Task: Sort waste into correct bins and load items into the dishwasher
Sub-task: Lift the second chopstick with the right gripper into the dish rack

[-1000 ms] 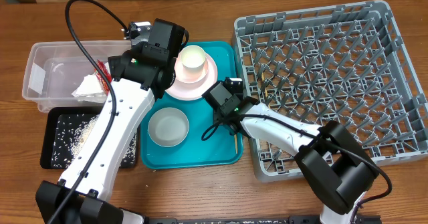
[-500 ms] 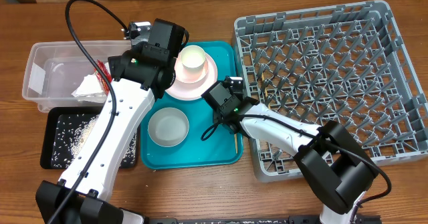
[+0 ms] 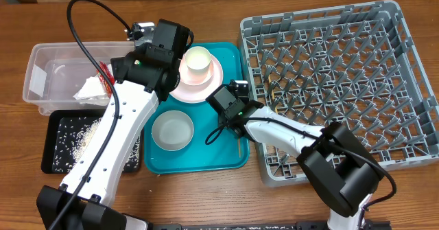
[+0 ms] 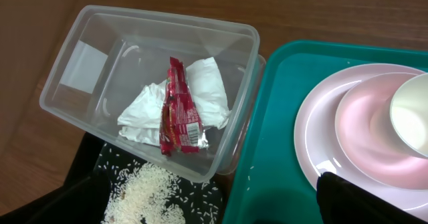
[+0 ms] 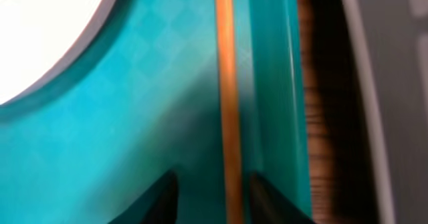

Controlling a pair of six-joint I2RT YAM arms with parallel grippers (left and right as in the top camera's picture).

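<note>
**RIGHT GRIPPER ASTRIDE CHOPSTICK AT TRAY EDGE**

The dish rack (image 3: 329, 86) fills the right half of the overhead view. The teal tray (image 3: 206, 154) lies at centre frame, just beside the rack's left wall. At far left, the clear tub (image 3: 48, 58) holds the napkin (image 4: 207, 83) and the red wrapper (image 4: 179, 107). The black tray (image 3: 46, 147) below it holds rice.

On the teal tray, the pink plate (image 3: 188, 91) sits at the top with the cream cup (image 3: 196, 62) on it. A pale bowl (image 3: 171, 130) sits lower left.

The chopstick (image 5: 227, 83) lies flat on the tray floor, close along the right wall. In the right wrist view its long axis runs top to bottom and passes between the two fingertips.

The right gripper (image 5: 217, 187) is partly open and straddles the stick without clamping it. Its closing direction is square to the stick. The right arm is far nearer.

The left gripper (image 3: 167, 43) hangs wide open and empty at the tray's upper left.

Closing and lifting appears to be next. The wall-side finger has little clearance.
</note>
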